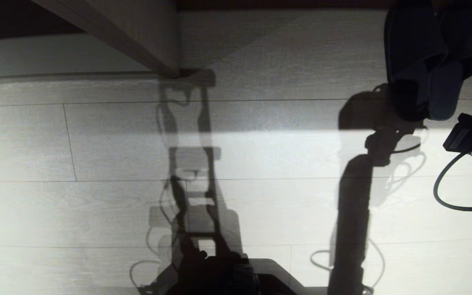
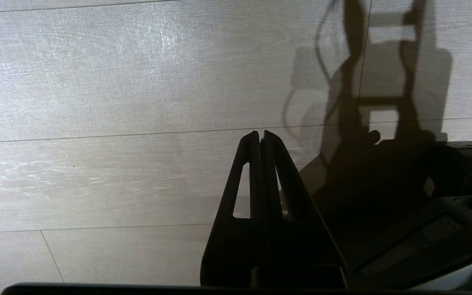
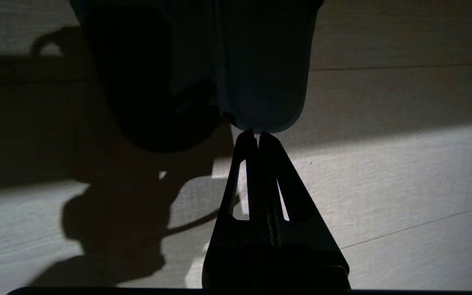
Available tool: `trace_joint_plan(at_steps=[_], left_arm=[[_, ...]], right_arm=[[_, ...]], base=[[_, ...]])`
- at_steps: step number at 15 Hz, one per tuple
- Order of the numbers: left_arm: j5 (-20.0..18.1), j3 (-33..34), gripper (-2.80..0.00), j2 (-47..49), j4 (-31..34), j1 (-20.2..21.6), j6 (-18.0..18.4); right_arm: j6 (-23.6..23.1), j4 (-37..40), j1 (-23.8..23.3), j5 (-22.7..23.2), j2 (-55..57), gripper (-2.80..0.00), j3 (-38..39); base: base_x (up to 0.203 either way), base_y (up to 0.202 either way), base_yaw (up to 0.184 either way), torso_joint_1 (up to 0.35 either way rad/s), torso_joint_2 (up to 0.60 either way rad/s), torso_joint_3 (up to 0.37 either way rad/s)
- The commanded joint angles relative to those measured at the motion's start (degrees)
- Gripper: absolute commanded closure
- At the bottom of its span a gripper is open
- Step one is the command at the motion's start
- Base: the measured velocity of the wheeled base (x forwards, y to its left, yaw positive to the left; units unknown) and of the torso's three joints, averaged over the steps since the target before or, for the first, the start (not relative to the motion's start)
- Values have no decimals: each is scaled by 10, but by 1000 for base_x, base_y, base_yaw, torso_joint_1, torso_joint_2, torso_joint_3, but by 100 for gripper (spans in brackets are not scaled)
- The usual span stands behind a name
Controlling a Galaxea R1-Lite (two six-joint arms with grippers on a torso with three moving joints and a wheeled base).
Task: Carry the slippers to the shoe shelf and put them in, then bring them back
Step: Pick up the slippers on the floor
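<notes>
no readable text, labels or numbers

Slippers (image 1: 432,61) right of slanted panel (image 1: 109,32)

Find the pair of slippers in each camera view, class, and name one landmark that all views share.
Head view: slippers lie on the floor at the upper right, above the right arm.
Left wrist view: not in it; only the shut left gripper over the floor.
Right wrist view: slippers lie just beyond the shut right gripper.
Shared landmark: the pale plank floor.
</notes>
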Motion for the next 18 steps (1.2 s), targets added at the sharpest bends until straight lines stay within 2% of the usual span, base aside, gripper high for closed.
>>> trace_joint_plan(at_steps=[1,3,4,9,13,14,16,18], left_arm=[[0,0,0,0,0,0,0],[0,0,0,0,0,0,0],[0,0,0,0,0,0,-1],[0,0,0,0,0,0,0],[-1,0,0,0,0,0,0],[-1,0,0,0,0,0,0],[0,0,0,0,0,0,-1],[-1,0,0,0,0,0,0]], right_arm=[[-4,-6,-9,0,18,0,-23],[-10,-10,-18,2,32,0,-38],[-15,-17,-25,8,45,-280,-43],[-5,-37,-30,22,88,-280,-76],[49,-36,-30,21,118,-280,-118],[50,-36,-30,21,118,-280,-118],[98,-49,-30,23,141,-280,-145],[111,-70,-30,43,150,-280,-160]], base=[[0,0,0,0,0,0],[0,0,0,0,0,0],[0,0,0,0,0,0],[0,0,0,0,0,0],[0,0,0,0,0,0],[0,0,0,0,0,0],[0,0,0,0,0,0],[0,0,0,0,0,0]])
